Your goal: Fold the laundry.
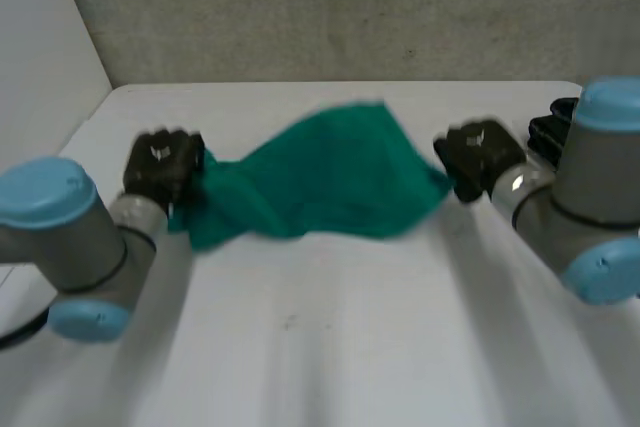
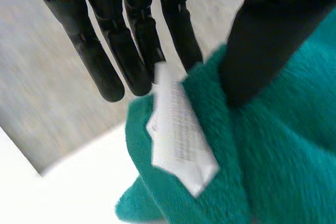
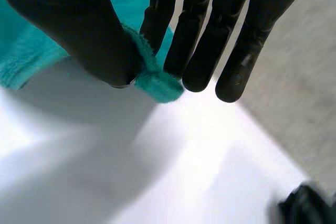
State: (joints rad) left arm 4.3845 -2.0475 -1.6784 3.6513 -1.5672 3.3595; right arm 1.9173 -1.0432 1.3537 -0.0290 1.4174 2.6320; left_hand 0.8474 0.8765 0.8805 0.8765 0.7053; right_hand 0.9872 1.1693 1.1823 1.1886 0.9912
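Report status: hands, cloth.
Left hand pinches fleecy green cloth at labelled corner. Right hand pinches far corner. Cloth slung between, over white table. Black object beside right arm, apart.

Diffuse, fairly bright light, probably from overhead. In the head view the white desk [image 1: 330, 347] is evenly lit, and the green cloth [image 1: 330, 177] shows soft shading in its folds. In the right wrist view the desk nears glare.

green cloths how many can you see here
1: the green cloth, left hand pinching one end, right hand pinching the opposite corner, stretched between them. None seems hidden.
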